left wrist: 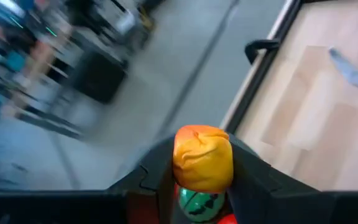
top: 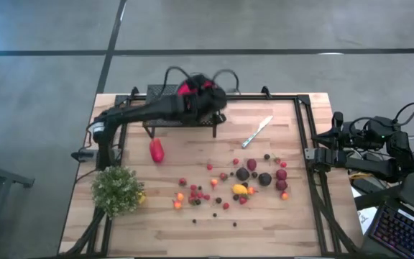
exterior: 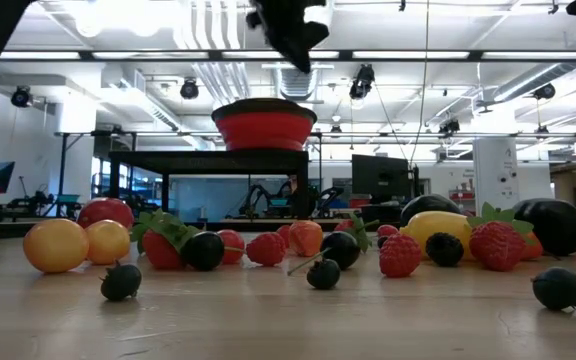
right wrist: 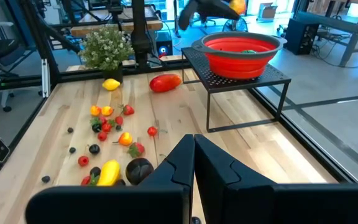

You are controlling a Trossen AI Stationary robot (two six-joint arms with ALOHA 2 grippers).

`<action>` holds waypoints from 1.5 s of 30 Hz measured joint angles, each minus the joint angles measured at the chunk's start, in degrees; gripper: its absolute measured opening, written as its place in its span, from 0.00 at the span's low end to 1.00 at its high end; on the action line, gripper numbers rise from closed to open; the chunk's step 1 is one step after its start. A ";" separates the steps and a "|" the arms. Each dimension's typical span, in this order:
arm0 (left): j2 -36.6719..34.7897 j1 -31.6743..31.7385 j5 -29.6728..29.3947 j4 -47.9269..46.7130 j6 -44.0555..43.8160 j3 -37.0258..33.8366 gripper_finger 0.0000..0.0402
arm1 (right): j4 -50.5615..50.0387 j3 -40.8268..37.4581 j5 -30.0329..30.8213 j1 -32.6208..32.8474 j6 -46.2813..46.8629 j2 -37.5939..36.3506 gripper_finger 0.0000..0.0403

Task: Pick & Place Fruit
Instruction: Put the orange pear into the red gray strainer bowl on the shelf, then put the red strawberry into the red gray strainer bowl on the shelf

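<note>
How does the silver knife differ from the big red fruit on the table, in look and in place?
The silver knife is thin, flat and grey; the big red fruit is plump and red. The knife lies right of the black stand, the fruit in front of it near the plant. Both rest on the wood, ungripped.

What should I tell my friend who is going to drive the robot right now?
Left pincer: shut on an orange-yellow fruit, up over the red bowl on the black stand at the table's back edge.
Right pincer: shut, holding nothing, waiting at the table's right side.
Done: something green already lies in the bowl.
Left: drop the held fruit in, then fetch the rest. Most small fruits are scattered mid-table, the larger red piece lies near the stand, and a yellow one sits by the green plant. The silver knife stays.
</note>
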 joint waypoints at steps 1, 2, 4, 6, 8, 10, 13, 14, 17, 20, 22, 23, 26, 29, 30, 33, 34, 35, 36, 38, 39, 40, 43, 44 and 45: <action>0.00 1.69 2.60 -1.19 -1.84 0.17 0.30 | 0.02 0.02 0.02 0.00 -0.07 0.00 0.02; 0.00 3.24 5.00 -2.66 -3.48 0.28 0.30 | 0.00 0.00 0.02 -0.01 -0.02 0.00 0.02; 0.00 6.17 8.62 -6.10 -6.25 0.40 0.31 | 0.00 0.00 0.02 -0.01 0.02 0.00 0.02; 0.00 8.76 10.78 -9.07 -8.33 0.40 0.31 | 0.02 0.00 0.01 0.00 -0.06 0.00 0.02; 0.00 11.07 13.47 -11.04 -10.29 0.40 0.31 | 0.01 0.02 0.02 0.01 0.04 0.00 0.02; 0.00 12.85 16.58 -11.95 -11.08 0.40 0.31 | 0.02 0.01 0.01 0.00 -0.07 0.00 0.02; 0.00 14.53 20.08 -12.04 -11.12 0.40 0.31 | 0.01 0.01 0.01 -0.01 0.02 0.00 0.02; 0.00 14.92 20.73 -12.04 -10.98 0.40 0.32 | 0.01 0.01 0.01 -0.01 -0.05 0.00 0.02; 0.00 15.25 20.35 -12.06 -10.11 0.40 0.35 | 0.02 0.00 0.00 -0.01 0.04 0.00 0.02; 0.00 15.17 20.36 -12.02 -9.30 0.40 0.39 | 0.01 0.02 0.01 0.00 -0.06 0.00 0.02; 0.00 15.14 20.34 -12.04 -9.28 0.40 0.43 | 0.02 0.00 0.02 0.01 0.03 0.00 0.02; 0.00 15.14 20.34 -12.06 -9.28 0.38 0.45 | 0.00 0.00 0.02 -0.01 0.00 0.00 0.02; 0.00 15.16 20.30 -12.04 -9.26 0.38 0.51 | 0.02 0.00 0.02 -0.01 0.01 0.00 0.02; 0.00 15.18 20.37 -12.26 -6.93 0.38 0.56 | 0.02 0.02 0.00 -0.01 -0.07 0.00 0.02; -0.22 15.17 20.45 -12.69 -5.41 0.39 0.56 | 0.02 0.00 0.02 0.00 -0.04 0.00 0.02; -1.43 14.53 20.77 -13.09 -4.25 0.40 0.57 | 0.02 0.00 0.00 0.00 -0.02 0.00 0.02; -1.89 14.09 21.08 -13.32 -4.27 0.42 0.56 | 0.00 0.01 0.01 0.01 -0.07 0.00 0.02; -2.44 13.58 21.59 -13.45 -4.23 0.52 0.56 | 0.02 0.00 0.02 0.01 -0.03 0.00 0.02; -3.05 13.06 22.35 -13.59 -4.03 0.53 0.56 | 0.02 0.02 0.00 0.01 0.04 0.00 0.02; -3.89 11.59 23.25 -14.54 -3.43 0.51 0.55 | 0.02 0.02 0.02 -0.01 -0.06 0.00 0.02; -4.20 10.67 23.94 -14.85 -3.39 0.51 0.54 | 0.01 0.00 0.02 0.01 -0.03 0.00 0.02; -4.59 9.70 24.44 -15.41 -3.40 0.51 0.54 | 0.00 0.01 0.01 0.00 0.03 0.00 0.02; -5.66 6.01 26.26 -17.07 -4.59 0.43 0.53 | 0.00 0.00 0.00 0.00 -0.07 0.00 0.02; -5.90 4.67 26.68 -17.60 -5.25 0.43 0.52 | 0.02 0.01 0.01 0.01 -0.02 0.00 0.02; -6.08 3.19 26.72 -18.13 -6.15 0.43 0.52 | 0.01 0.00 0.00 0.00 0.05 0.00 0.02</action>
